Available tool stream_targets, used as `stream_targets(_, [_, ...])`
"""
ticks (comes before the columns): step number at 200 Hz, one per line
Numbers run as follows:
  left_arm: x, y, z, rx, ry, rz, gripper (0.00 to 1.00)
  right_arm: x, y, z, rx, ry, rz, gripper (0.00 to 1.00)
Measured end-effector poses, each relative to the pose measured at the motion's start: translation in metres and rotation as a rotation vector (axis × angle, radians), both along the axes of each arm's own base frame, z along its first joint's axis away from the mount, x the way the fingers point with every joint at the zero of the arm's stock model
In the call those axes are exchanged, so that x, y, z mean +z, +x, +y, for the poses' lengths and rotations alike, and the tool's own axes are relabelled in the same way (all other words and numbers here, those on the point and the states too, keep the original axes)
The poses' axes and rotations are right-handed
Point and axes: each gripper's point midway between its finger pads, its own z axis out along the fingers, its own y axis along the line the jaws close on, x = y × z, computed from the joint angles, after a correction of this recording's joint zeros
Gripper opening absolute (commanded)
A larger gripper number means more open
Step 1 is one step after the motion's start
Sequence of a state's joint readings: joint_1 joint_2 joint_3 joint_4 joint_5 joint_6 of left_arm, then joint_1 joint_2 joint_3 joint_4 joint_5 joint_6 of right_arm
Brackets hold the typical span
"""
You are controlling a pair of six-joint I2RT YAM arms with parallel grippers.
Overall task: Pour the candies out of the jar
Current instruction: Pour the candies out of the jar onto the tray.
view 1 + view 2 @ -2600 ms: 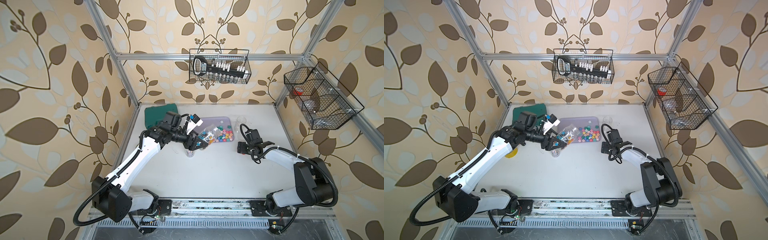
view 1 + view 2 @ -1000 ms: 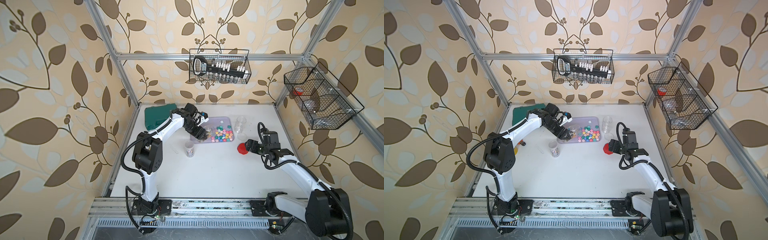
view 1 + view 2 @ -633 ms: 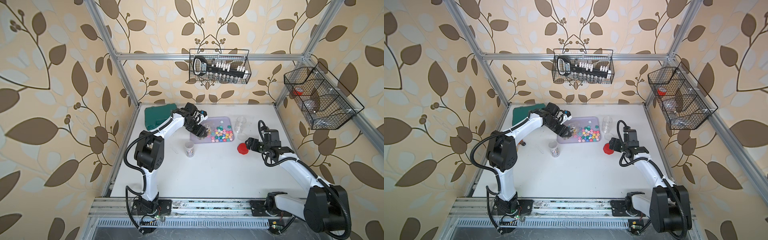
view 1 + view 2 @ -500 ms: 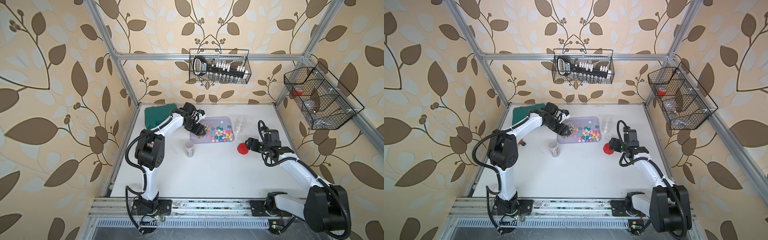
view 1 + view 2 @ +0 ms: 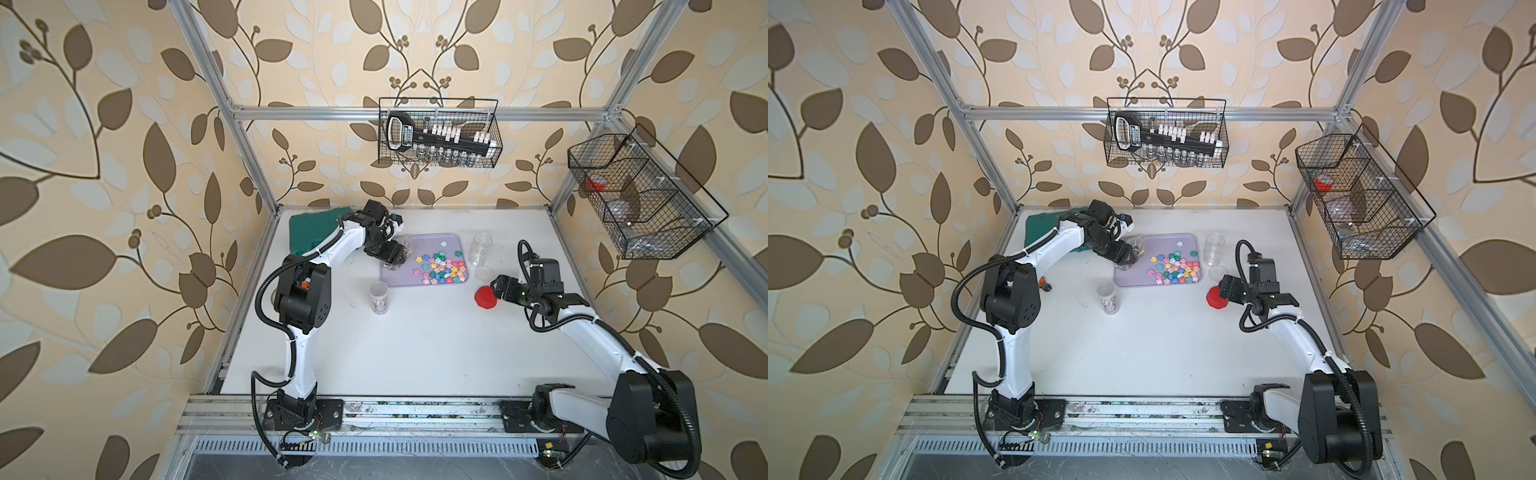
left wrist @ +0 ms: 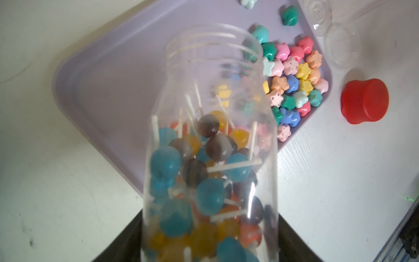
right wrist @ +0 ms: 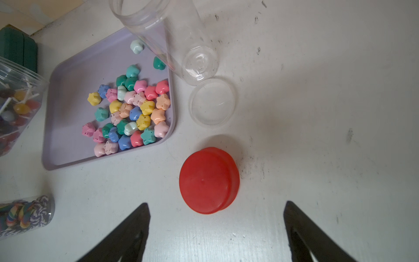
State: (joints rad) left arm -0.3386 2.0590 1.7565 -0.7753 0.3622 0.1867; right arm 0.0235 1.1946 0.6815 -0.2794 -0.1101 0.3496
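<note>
Over lilac tray [image 6: 102,79] corner | left gripper [image 5: 390,255] clamped on tilted jar [image 6: 210,68] | lollipop candies [image 6: 204,181] inside jar | star candies [image 7: 133,111] on tray | right gripper [image 7: 216,203] spread wide, near red lid [image 7: 208,179]

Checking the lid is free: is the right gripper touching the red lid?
Apart. The right wrist view shows the red lid sitting between the open fingertips of the right gripper, with bare table visible on both sides.

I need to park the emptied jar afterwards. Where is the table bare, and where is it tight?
Bare: the table's wide near half, from the front rail up to the small jar and red lid. Tight: beside the tray, where the empty jar, clear lid and red lid cluster.
</note>
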Motion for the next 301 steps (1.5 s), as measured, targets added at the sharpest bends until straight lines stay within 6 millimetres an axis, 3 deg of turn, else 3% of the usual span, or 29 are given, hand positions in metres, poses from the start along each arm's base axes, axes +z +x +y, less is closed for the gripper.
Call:
stream_targets(62, [-0.022, -0.007, 0.017, 0.016, 0.109, 0.056, 0.69, 0.0, 0.0, 0.0, 0.003, 0.005, -0.001, 0.89])
stream_targets(126, [-0.009, -0.002, 0.024, 0.024, 0.16, 0.044, 0.69, -0.004, 0.001, 0.0, 0.002, 0.011, 0.01, 0.89])
stream_targets(203, [-0.005, -0.011, 0.042, 0.001, 0.284, 0.056, 0.7, -0.004, 0.002, 0.001, 0.009, 0.025, 0.011, 0.89])
stream_targets(301, [0.0, -0.02, 0.032, -0.068, 0.381, 0.034, 0.7, -0.006, 0.002, 0.002, 0.013, 0.036, 0.017, 0.89])
